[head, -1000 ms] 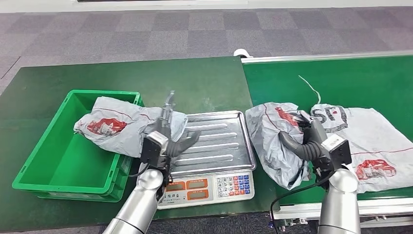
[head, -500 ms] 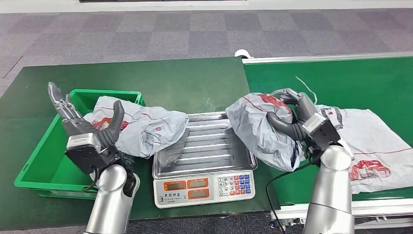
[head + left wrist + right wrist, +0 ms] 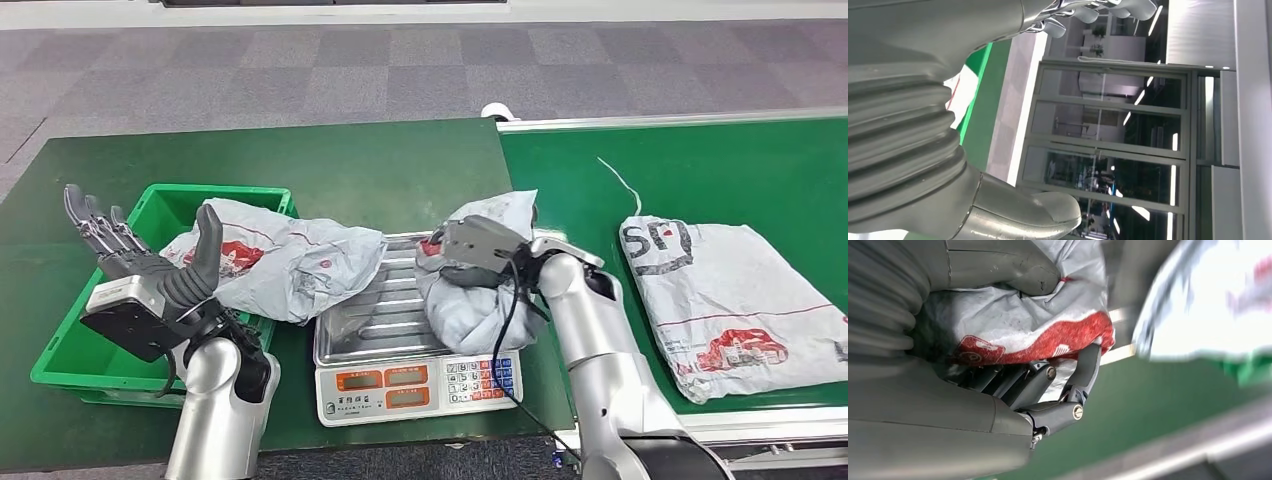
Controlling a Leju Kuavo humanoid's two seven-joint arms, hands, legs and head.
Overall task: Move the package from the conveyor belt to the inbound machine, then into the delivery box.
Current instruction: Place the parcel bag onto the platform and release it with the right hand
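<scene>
My right hand grips a grey package with red print and holds it on the right side of the scale's steel tray. The right wrist view shows the dark fingers wrapped around that package. My left hand is raised, fingers spread, holding nothing, at the near left over the green delivery box. Another grey package lies across the box's right rim and reaches the tray. A third package rests on the green conveyor belt.
The scale's keypad and displays face me at the table's front edge. A thin white string lies on the belt. Dark green table surface stretches behind the box and scale.
My right hand carried the package left, off the belt and onto the scale tray. My left hand swung away from the scale to the near left and rose, fingers spread.
</scene>
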